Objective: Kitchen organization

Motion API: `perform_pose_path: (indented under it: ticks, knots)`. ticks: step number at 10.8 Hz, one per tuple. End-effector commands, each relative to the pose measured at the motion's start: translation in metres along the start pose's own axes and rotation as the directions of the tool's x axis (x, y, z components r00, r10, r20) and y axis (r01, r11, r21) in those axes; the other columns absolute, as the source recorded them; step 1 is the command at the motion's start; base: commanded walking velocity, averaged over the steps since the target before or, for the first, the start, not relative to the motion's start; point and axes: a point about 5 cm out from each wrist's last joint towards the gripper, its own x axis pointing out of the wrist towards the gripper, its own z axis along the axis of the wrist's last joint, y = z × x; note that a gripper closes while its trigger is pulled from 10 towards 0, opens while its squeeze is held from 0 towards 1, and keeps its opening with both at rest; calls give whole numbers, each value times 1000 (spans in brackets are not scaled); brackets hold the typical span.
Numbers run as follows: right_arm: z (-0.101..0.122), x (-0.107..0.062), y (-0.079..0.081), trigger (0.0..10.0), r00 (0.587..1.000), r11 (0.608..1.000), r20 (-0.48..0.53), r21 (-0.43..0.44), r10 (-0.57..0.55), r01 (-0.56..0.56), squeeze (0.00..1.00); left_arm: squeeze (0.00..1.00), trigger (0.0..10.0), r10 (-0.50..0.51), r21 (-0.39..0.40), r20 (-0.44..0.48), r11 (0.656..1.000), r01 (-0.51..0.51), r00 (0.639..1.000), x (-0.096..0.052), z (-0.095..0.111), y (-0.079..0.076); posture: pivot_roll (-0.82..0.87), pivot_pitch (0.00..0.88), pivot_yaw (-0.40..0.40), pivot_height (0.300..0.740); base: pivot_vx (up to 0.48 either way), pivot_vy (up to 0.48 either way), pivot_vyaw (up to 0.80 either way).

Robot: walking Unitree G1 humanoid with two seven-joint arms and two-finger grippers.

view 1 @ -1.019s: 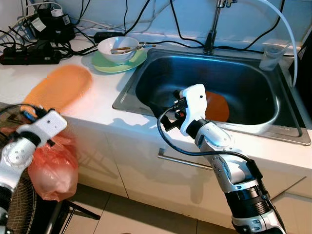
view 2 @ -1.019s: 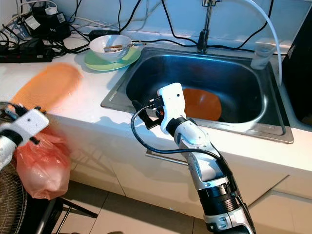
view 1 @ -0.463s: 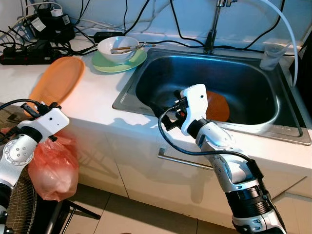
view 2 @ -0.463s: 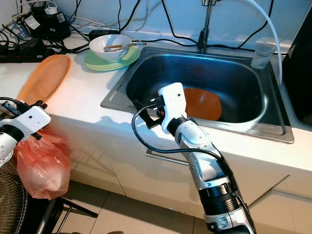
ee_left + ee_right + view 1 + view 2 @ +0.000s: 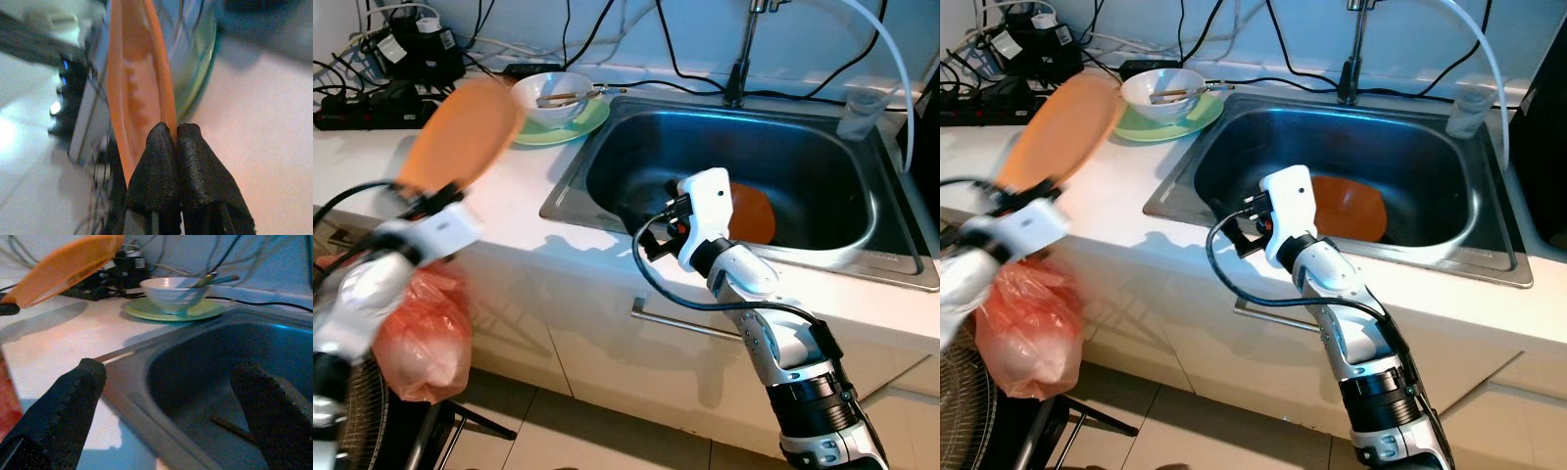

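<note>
White counter [image 5: 524, 186] is seen running in front of a stainless steel sink [image 5: 744, 181], with a faucet [image 5: 741, 54] behind the basin and a tangle of black cables [image 5: 382, 69] along the wall. An orange plate [image 5: 460, 132] is held tilted above the counter, well clear of its surface, its lower rim pinched by the left gripper [image 5: 172, 147], whose two black fingers are pressed together on the plate's edge. The left arm is blurred in the head views. Just behind the raised plate, a white bowl [image 5: 551, 96] with chopsticks [image 5: 570, 97] laid across it is set on a green plate [image 5: 566, 125] near the sink's corner. A second orange plate [image 5: 751, 212] is lying in the basin, partly hidden by the right arm. The right gripper [image 5: 166, 406] is held low at the sink's near rim, its fingers [image 5: 73, 396] spread wide with nothing between them. A clear cup [image 5: 858, 113] is seen at the far right corner of the sink. An orange-red plastic bag [image 5: 421, 328] is hanging below the counter's edge on the left side.
</note>
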Motion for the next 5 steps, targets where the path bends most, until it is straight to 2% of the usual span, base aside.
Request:
perform_pose_path:
  ticks: [1, 3, 5]
  knots:
    - [5, -1, -5, 10000, 1000, 999, 11, -15, -30, 30, 439, 0, 0, 55, 28, 91, 998, -58, 994, 9, 17, 11, 104, 0, 85, 740, 0, 0, 0]
    - [4, -8, -23, 10000, 989, 988, -15, -63, -144, 143, 455, 0, 0, 80, -37, 197, 997, -74, 977, 27, 50, 5, 56, 0, 83, 740, 0, 0, 0]
    - [3, -19, -48, 10000, 959, 954, -32, -109, -283, 278, 459, 0, 0, 96, -110, 269, 992, -68, 958, 44, 76, -6, 8, 0, 89, 740, 0, 0, 0]
